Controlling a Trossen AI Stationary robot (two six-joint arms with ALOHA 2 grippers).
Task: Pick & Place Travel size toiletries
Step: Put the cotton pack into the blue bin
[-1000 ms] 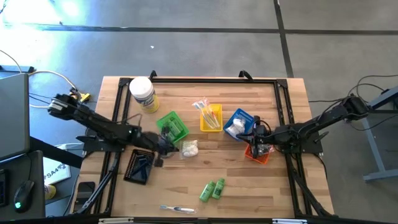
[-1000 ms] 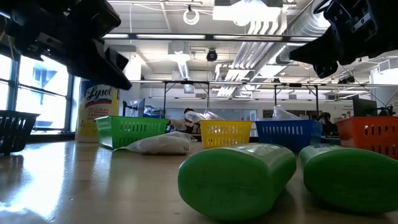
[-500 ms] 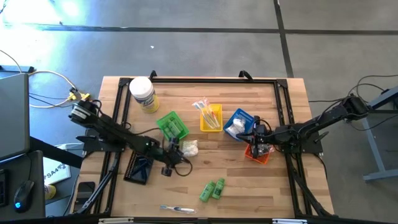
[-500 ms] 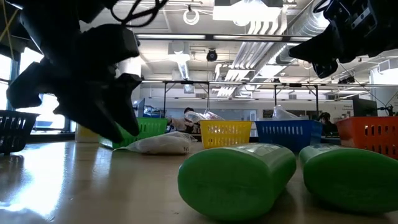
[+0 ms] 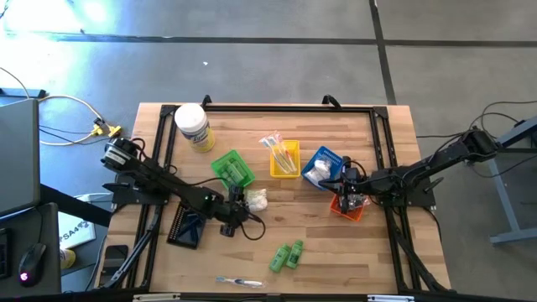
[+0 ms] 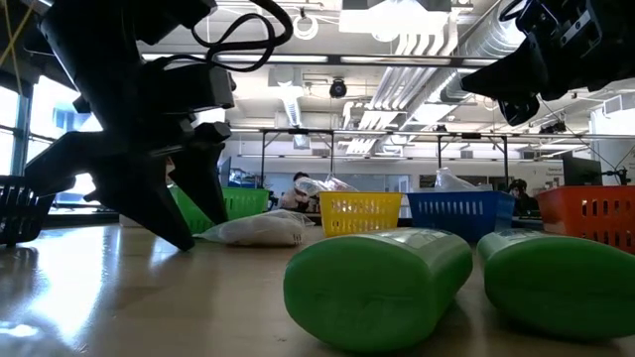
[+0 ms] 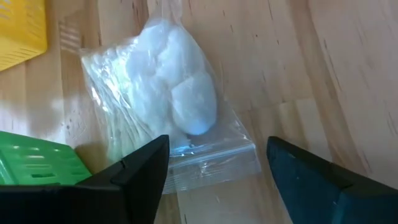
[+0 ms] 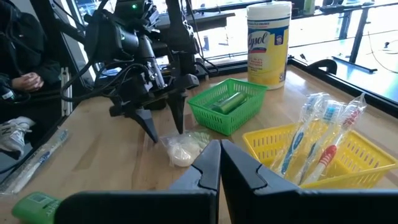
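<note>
Wooden bench (image 5: 336, 252): clear packet (image 7: 174, 118) of white lumps, frame centre, between the spread left tool (image 7: 214, 168) fingers; right tool (image 8: 219, 163) clenched, empty.

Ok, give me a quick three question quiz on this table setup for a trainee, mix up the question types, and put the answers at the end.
1. True or false: the left end effector is open over the clear bag of cotton balls.
2. Which basket holds the wrapped toothbrushes? A) black B) yellow C) orange
3. Fill in: the two green tubes lie on the ____, not in a basket.

Key: 1 true; 2 B, the yellow basket; 3 table.
</note>
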